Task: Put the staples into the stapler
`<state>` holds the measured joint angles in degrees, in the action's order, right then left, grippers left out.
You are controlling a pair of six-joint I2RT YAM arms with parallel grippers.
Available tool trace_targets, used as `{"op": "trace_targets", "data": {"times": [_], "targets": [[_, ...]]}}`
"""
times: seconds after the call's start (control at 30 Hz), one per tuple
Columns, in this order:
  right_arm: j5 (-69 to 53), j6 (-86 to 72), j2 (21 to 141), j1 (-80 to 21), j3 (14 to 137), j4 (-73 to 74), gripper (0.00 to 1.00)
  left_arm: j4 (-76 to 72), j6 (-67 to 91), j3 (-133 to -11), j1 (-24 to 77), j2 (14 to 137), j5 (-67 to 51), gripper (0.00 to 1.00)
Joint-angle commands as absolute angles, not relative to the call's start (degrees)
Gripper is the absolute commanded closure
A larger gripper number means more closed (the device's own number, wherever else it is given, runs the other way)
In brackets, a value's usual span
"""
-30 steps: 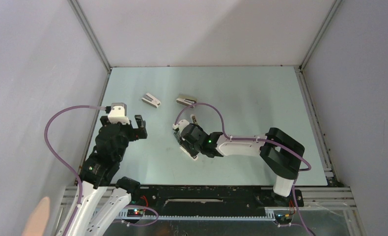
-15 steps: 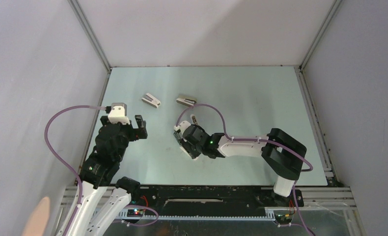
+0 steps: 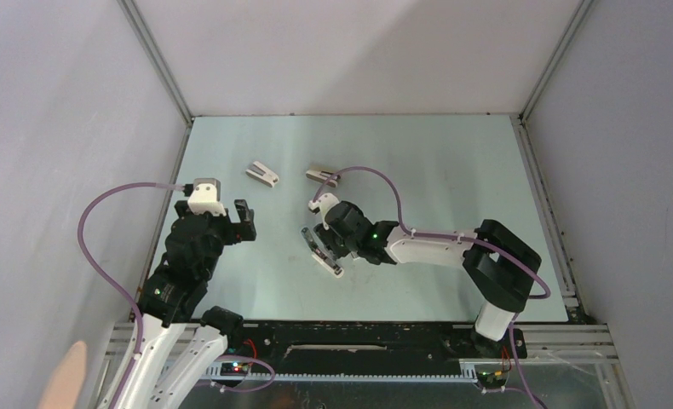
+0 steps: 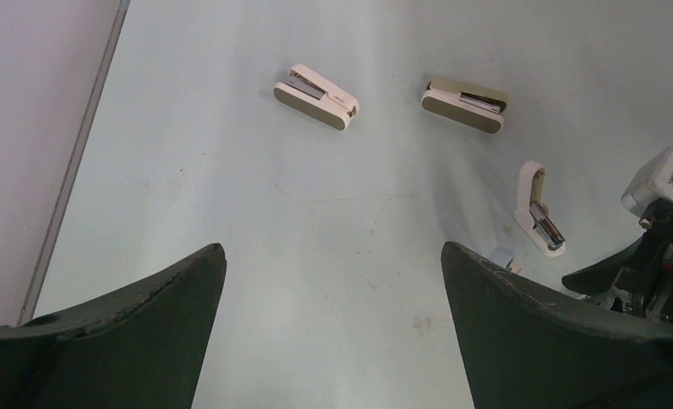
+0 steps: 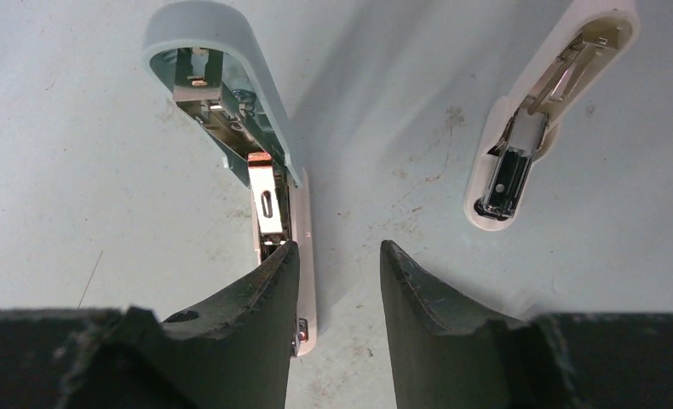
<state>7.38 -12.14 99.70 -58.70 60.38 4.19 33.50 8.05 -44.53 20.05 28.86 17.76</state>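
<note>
The stapler (image 5: pixel 246 128) lies opened on the table, pale bluish cover swung up at its far end, silvery metal bared along the base. In the top view the stapler (image 3: pixel 322 250) is a slim diagonal strip. My right gripper (image 5: pixel 340 249) is open, with only bare table in the narrow gap. Its left finger (image 5: pixel 256 298) overlaps the near end of the stapler's base. From above, the right gripper (image 3: pixel 326 241) hangs just beside the stapler. Another opened stapler lies to the right, short and white with grey metal inside. My left gripper (image 4: pixel 331 249) is wide open, empty.
Two stubby wedge staplers lie farther back, a white one (image 3: pixel 262 173) and a beige one (image 3: pixel 323 174). The right arm's purple cable (image 3: pixel 376 175) arcs over the table near the beige one. Enclosure walls close off both sides, with a metal rail (image 4: pixel 77 145) on the left.
My right gripper has opened and drawn back up, uncovering the stapler where it lies on the table. The left arm has not moved.
</note>
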Motion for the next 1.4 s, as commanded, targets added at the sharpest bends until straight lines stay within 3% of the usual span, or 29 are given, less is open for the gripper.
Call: {"op": "trace_targets", "data": {"times": [0.0,0.73,1.37], "targets": [[6.51,-11.15,101.05,-58.89,62.96,1.17,0.57,30.90,8.17,-43.77,19.43,29.08,17.29,0.00],[6.11,-11.28,103.12,-59.61,63.02,6.06,0.57,30.89,8.17,-43.85,19.34,29.26,17.25,0.00],[5.09,-10.00,92.75,-60.24,55.47,3.60,0.58,31.22,10.03,-44.35,19.07,31.91,16.97,0.00]]}}
